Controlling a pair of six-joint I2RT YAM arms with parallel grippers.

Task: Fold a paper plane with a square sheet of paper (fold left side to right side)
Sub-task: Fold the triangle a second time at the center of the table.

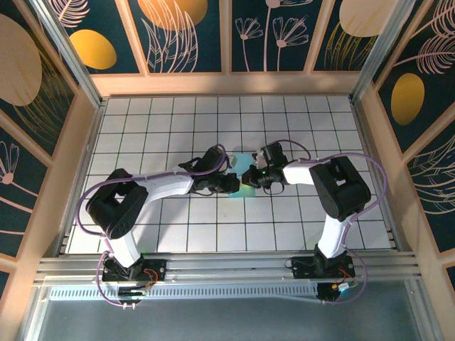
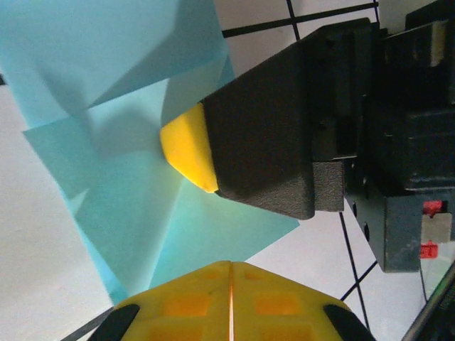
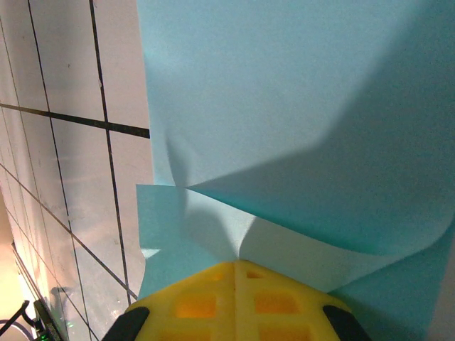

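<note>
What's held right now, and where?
The right gripper looks pinched on a raised fold of the paper; the left gripper is shut at its edge, hold unclear.

White gridded table (image 1: 142, 142), floral wall panels (image 1: 186, 35)

Matt, creased paper sheet (image 3: 298, 92) on a glossy tiled table (image 3: 71, 64).

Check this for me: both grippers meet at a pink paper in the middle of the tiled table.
The colour is wrong: the paper is light blue, not pink, as the left wrist view shows. The left gripper and right gripper do meet at it in the middle of the tiled table.
</note>
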